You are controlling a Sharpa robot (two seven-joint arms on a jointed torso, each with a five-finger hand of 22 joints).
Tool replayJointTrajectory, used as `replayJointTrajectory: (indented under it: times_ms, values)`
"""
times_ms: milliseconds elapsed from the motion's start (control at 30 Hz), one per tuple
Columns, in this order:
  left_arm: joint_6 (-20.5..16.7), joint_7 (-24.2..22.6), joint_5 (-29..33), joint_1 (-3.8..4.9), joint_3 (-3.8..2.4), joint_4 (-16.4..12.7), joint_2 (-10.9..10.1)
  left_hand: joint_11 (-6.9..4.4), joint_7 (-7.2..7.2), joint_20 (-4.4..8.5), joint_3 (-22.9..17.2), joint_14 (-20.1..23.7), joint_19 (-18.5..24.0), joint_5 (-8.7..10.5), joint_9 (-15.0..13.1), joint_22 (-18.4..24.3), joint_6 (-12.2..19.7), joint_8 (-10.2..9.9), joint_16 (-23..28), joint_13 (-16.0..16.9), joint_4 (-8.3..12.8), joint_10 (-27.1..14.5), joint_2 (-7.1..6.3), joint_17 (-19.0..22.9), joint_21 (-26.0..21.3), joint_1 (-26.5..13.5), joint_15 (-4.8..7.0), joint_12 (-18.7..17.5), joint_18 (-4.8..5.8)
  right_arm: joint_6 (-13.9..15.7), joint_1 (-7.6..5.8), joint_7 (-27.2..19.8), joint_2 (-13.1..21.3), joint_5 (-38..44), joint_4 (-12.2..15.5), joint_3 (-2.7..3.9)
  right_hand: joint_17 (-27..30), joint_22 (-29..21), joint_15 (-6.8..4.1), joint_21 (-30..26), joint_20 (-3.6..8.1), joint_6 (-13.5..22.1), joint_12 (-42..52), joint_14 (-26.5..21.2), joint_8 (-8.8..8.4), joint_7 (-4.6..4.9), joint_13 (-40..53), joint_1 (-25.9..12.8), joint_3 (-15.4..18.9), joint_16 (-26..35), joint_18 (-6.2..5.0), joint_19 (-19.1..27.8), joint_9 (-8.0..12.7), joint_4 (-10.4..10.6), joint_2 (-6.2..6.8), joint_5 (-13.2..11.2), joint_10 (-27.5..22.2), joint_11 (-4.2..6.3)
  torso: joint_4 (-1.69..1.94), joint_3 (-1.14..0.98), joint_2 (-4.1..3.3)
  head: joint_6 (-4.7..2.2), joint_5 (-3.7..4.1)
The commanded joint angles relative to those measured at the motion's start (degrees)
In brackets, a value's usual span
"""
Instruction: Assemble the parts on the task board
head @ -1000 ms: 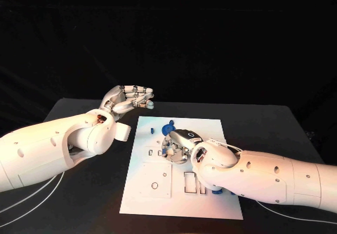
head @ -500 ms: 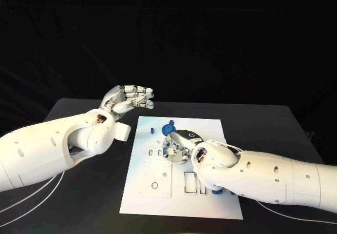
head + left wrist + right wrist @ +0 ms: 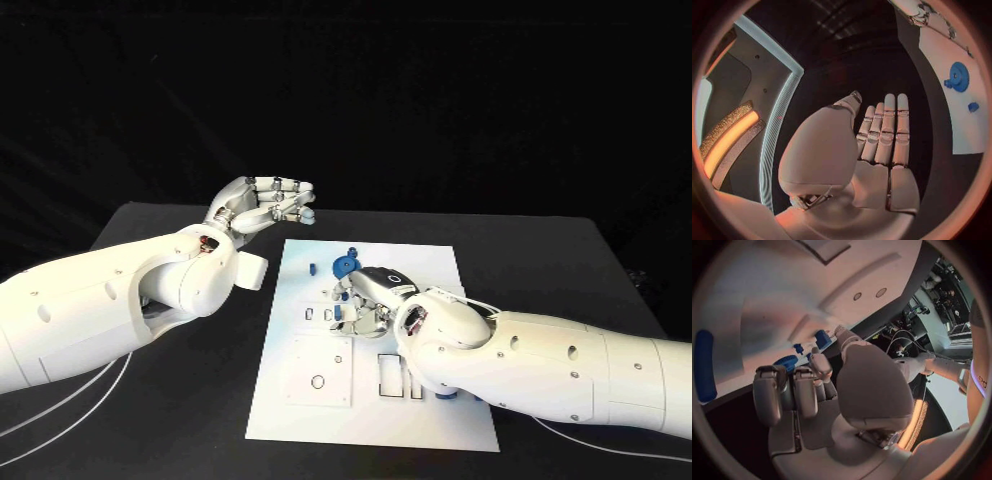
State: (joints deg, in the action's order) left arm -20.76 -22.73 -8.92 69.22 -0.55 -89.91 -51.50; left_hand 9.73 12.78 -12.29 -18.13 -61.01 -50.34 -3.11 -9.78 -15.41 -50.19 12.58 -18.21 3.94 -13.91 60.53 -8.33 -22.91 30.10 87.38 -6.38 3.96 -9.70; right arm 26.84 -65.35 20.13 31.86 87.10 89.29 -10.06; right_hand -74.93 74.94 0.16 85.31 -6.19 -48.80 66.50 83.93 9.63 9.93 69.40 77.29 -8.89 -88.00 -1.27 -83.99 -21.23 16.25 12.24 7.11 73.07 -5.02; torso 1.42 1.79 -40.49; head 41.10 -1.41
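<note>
The white task board (image 3: 296, 400) lies in the middle of the table. A blue gear (image 3: 346, 264) stands at its far end, with a small blue peg (image 3: 312, 267) to its left. My right hand (image 3: 368, 297) is above the board just behind the gear, fingers bent over the small slots. In the right wrist view a small blue part (image 3: 822, 338) sits between its thumb and a fingertip, with the gear (image 3: 787, 361) just beyond. My left hand (image 3: 264, 207) hangs above the table's far left edge, loosely curved and holding nothing (image 3: 879, 145).
Another blue part (image 3: 449, 394) peeks out under my right forearm at the board's near right. A long blue piece (image 3: 704, 365) lies on the board (image 3: 786, 290) in the right wrist view. The left wrist view shows the gear (image 3: 959, 76) and peg (image 3: 973, 106).
My right hand has crept slightly nearer along the board. The left hand has stayed where it was.
</note>
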Motion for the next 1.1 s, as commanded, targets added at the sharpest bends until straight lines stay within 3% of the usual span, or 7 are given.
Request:
replayJointTrajectory:
  times_ms: [33, 167, 267, 400, 467, 733, 1100]
  values:
    - [1.43, 2.72, -3.07, 0.02, -0.04, 0.39, 0.16, -0.11, 0.64, 0.24, 0.43, -1.77, -0.17, -0.06, -0.01, -0.65, 0.51, -0.49, -1.47, 0.39, -0.71, 1.11, -0.61, -1.17, 1.29, -1.70, 0.35, 0.41, -0.72, 4.02, 0.01, -1.75, 1.00, 1.23, 1.26, 0.03, -10.15, 12.56, 0.53, -0.24, -0.45, 0.50, -0.14, 4.83, -0.26, -0.02, -0.15, 0.68, 2.43, 0.43, 0.08, -3.45, 0.33, 0.55, -0.14, -0.38, -0.43, 0.01, 0.01, -0.02, 0.08, 0.01, -0.13]
    - [3.48, 8.42, -8.32, 0.02, -0.04, 1.16, 0.26, -0.63, 0.36, 0.90, 3.51, -3.59, -1.26, 0.04, -0.36, -2.35, 2.04, -0.30, -7.01, 1.69, -2.45, 1.60, -0.40, -5.57, 4.46, -7.07, 1.11, 3.07, -0.67, 5.86, -0.33, -3.43, 3.07, -0.21, 3.43, 0.25, -10.09, 12.55, 0.58, -0.28, -0.49, 0.68, -0.04, 4.81, -0.42, 0.05, -0.12, 0.77, 3.22, 0.46, 0.07, -3.44, 0.50, 0.58, -0.16, -0.28, -0.37, -0.04, -0.03, -0.06, 0.17, -0.13, -0.23]
    - [5.74, 13.98, -13.41, 0.03, -0.03, 1.81, 0.43, -2.22, -0.95, 2.75, 6.53, -8.90, -5.52, -0.30, -2.22, -6.05, 1.50, 3.53, -20.11, 5.51, -2.23, 4.33, 0.80, -13.67, 11.14, -12.33, 2.99, 10.04, -0.64, 6.65, -1.19, -6.14, 5.71, -3.87, 5.68, 0.58, -9.97, 12.42, 0.62, -0.59, -0.55, 0.72, 0.29, 4.78, -0.53, 0.09, 0.06, 1.78, 3.35, 0.53, 0.00, -3.31, 0.75, 0.50, -0.93, 1.03, -0.12, -0.06, -0.14, -0.08, 0.25, -0.20, -0.35]
    - [11.78, 23.14, -21.28, 0.05, -0.04, 2.50, 0.73, -4.39, -3.04, 4.62, 8.36, -11.01, -3.59, -0.40, -8.40, -14.59, 3.88, 15.27, -44.43, 21.24, -2.61, -0.88, 3.02, -31.67, 24.06, -15.07, 4.80, 33.10, -0.72, 5.17, -3.24, -8.40, 9.80, -10.69, 8.31, 0.93, -9.25, 11.85, 0.55, -1.80, -0.52, 0.37, 0.18, 4.58, -0.38, -0.01, -0.10, 2.93, 2.71, 0.93, -0.29, -2.71, 0.89, 0.41, -1.76, 2.51, -0.28, 0.03, -0.32, -0.16, 0.42, -0.26, -0.49]
    - [16.75, 28.84, -26.22, 0.09, -0.04, 2.90, 1.08, -5.40, -4.21, 5.30, 8.59, -15.87, -3.44, -0.17, -10.52, -17.22, 3.53, 19.40, -52.01, 25.56, -2.82, -1.55, 4.06, -38.83, 28.34, -16.27, 5.69, 40.07, -0.85, 3.67, -4.99, -8.77, 12.41, -15.91, 9.50, 1.06, -8.85, 11.52, 0.52, -2.50, -0.50, 0.28, 0.03, 4.47, -0.31, -0.03, -0.23, 3.01, 2.50, 1.15, -0.45, -2.36, 0.92, 0.45, -2.10, 2.75, -0.42, 0.05, -0.44, -0.23, 0.57, -0.15, -0.66]
    - [25.21, 40.97, -37.37, 0.17, -0.04, 4.41, 3.31, -7.83, -6.81, 7.14, 11.35, -23.22, -13.99, -0.12, -16.63, -36.10, 2.36, 27.62, -62.50, 35.78, -2.96, 1.84, 5.42, -51.10, 42.11, -18.37, 7.85, 53.08, 2.04, 1.36, -9.29, -9.22, 18.58, -24.47, 10.66, 1.23, -8.99, 11.59, 0.37, -2.41, -0.40, -0.56, 0.36, 4.50, 0.42, -0.27, -0.01, 3.09, 2.01, 1.11, -0.42, -2.43, 0.81, 0.40, -2.66, 3.37, -0.22, 0.25, -0.74, -0.54, 0.99, 0.05, -1.02]
    - [28.64, 49.38, -44.80, 0.41, -0.03, 5.66, 6.51, -7.98, -7.00, 7.41, 13.60, -23.31, -13.89, -0.08, -18.36, -36.76, 3.05, 28.89, -62.68, 36.82, -3.00, 1.43, 5.65, -51.10, 42.87, -20.83, 8.03, 54.26, 2.11, 0.28, -10.98, -8.67, 20.62, -26.32, 8.06, 1.27, -9.00, 11.60, 0.35, -2.38, -0.38, -0.60, 0.27, 4.50, 0.48, -0.29, -0.10, 3.02, 2.00, 1.11, -0.41, -2.45, 0.81, 0.42, -2.66, 3.50, -0.29, 0.26, -0.64, -0.73, 1.16, 0.50, -0.87]
